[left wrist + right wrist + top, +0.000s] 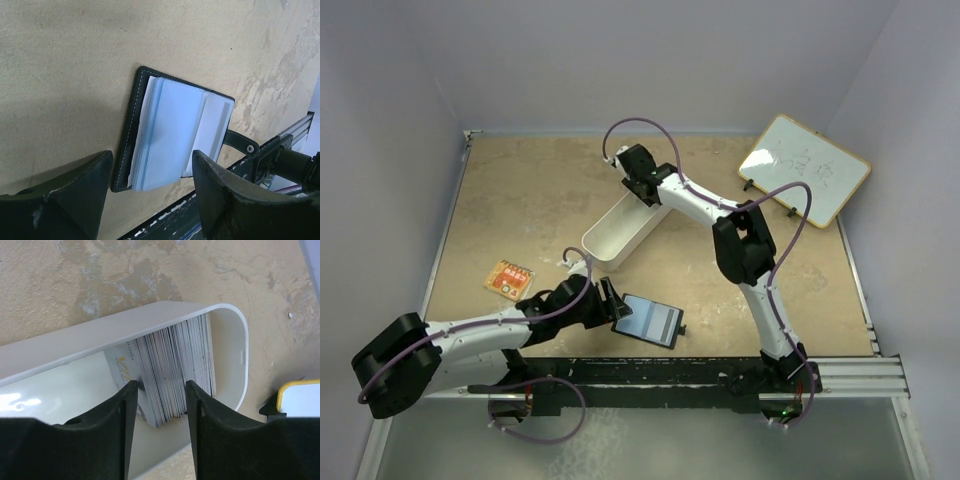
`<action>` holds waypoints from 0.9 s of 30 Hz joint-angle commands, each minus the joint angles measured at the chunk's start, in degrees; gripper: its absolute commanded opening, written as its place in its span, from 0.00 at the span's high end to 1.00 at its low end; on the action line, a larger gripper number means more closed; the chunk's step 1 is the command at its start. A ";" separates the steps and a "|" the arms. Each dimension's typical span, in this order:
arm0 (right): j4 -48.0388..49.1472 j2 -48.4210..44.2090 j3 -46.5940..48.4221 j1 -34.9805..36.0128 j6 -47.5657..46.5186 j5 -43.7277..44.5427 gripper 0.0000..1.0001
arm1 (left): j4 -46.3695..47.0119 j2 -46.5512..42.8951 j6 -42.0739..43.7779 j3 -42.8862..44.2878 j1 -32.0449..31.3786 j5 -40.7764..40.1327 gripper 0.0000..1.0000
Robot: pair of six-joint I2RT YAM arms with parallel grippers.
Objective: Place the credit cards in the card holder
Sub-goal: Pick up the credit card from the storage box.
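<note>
The credit cards stand on edge as a thick grey-silver stack at the rounded end of a long white tray. One white card with yellow print leans at the stack's left. My right gripper is open just above the stack, its fingers either side of part of it. In the top view it hangs over the tray's far end and hides the cards. The card holder lies open on the table, black cover with blue-grey sleeves and a snap tab. My left gripper is open and empty beside it.
The white tray lies diagonally mid-table. A small orange card lies at the left. A yellow-framed whiteboard leans at the back right. The table's metal front rail runs just below the card holder.
</note>
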 commanded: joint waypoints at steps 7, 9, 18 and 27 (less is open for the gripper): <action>2.35 -0.89 2.68 -0.32 -2.91 2.57 0.68 | 4.71 1.96 0.35 -0.29 -0.48 3.13 0.38; 2.35 -1.17 2.70 -0.36 -3.16 2.57 0.71 | 5.34 1.90 -0.08 -0.58 -0.58 3.52 0.38; 3.26 -2.76 0.37 -0.45 -3.15 1.56 0.80 | 7.74 -0.02 -1.54 -1.02 -0.72 5.27 0.38; 2.92 -3.24 -0.23 -0.55 -3.17 -0.66 1.00 | 2.60 -3.79 -1.25 -0.19 -0.77 2.27 0.38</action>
